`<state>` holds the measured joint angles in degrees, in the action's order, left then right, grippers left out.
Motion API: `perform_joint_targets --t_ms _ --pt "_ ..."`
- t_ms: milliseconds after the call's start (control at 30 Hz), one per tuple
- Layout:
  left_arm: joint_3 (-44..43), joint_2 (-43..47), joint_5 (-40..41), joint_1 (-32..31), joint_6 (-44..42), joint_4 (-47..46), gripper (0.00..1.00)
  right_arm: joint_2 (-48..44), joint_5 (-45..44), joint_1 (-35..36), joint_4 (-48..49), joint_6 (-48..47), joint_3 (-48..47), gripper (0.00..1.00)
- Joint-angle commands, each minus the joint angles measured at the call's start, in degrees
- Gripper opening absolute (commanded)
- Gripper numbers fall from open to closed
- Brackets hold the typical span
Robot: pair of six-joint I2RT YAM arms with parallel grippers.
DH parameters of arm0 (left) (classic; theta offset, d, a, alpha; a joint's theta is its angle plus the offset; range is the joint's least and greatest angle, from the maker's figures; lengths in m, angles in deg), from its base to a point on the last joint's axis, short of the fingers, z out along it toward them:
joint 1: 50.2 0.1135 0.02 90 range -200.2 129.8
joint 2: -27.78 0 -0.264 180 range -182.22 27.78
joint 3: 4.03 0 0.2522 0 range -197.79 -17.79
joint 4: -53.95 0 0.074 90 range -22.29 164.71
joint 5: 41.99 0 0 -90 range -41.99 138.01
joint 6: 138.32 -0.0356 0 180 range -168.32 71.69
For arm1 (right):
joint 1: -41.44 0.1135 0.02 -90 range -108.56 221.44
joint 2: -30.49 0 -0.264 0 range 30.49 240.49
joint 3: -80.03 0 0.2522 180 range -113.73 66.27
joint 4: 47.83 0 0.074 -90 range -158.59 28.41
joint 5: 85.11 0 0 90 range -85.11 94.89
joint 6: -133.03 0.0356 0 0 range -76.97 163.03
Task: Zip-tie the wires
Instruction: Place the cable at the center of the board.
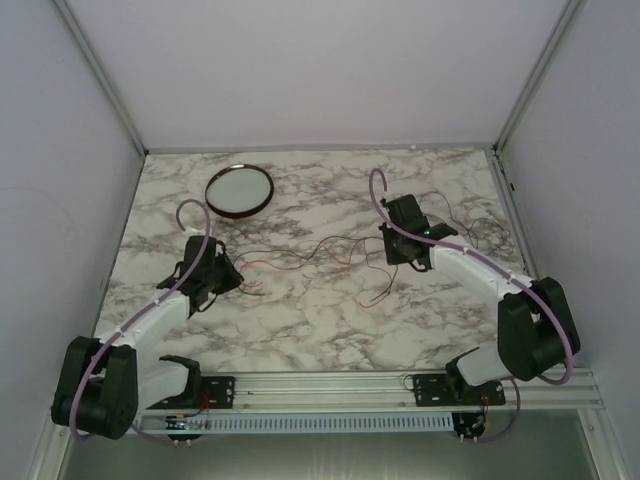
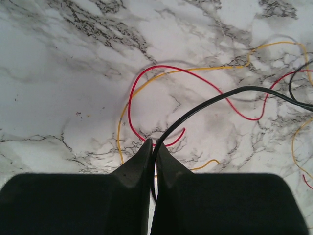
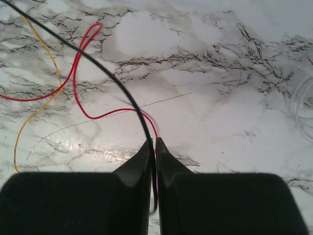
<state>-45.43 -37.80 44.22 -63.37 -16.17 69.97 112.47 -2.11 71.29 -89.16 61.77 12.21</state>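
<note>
The wires [image 1: 320, 250], thin red, black and yellow strands, lie in a loose tangle across the marble table between the two arms. My left gripper [image 1: 237, 283] sits at the tangle's left end. In the left wrist view my left gripper [image 2: 153, 147] is shut on the black wire [image 2: 220, 96], which runs off to the right, while a red wire [image 2: 146, 73] and a yellow wire [image 2: 195, 69] loop on the table ahead. My right gripper [image 1: 387, 250] is at the right end. There my right gripper [image 3: 153, 143] is shut on a black wire [image 3: 107, 73] and a red wire [image 3: 78, 93].
A round dark-rimmed dish [image 1: 240, 190] stands at the back left of the marble table [image 1: 300, 320]. More thin strands trail behind the right arm [image 1: 480, 225]. Pale translucent loops [image 3: 303, 98] show at the right edge of the right wrist view. Enclosure walls surround the table.
</note>
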Motion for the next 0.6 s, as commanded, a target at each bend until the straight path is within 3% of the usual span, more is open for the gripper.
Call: perform_joint_targets --t_ms 0,133,267,433,567 --pt "1.6 -1.7 0.3 0.3 0.9 -4.1 0.10 0.4 2.0 0.5 2.4 1.0 -1.6 0.09" --pt "2.1 -3.2 1.0 0.3 0.7 -4.3 0.23 0.5 2.1 0.5 1.9 0.9 -2.1 0.26" --pt "2.0 -3.4 1.7 0.3 0.6 -3.8 0.34 0.7 1.2 0.5 0.9 0.9 -2.6 0.30" --pt "-1.1 -1.4 5.0 0.4 -1.0 1.1 0.57 -0.2 -3.5 0.3 -0.7 0.8 -4.7 0.38" --pt "-6.6 2.8 7.8 0.4 -2.2 6.2 0.75 -2.5 -8.5 -0.8 0.2 1.4 -5.2 0.54"
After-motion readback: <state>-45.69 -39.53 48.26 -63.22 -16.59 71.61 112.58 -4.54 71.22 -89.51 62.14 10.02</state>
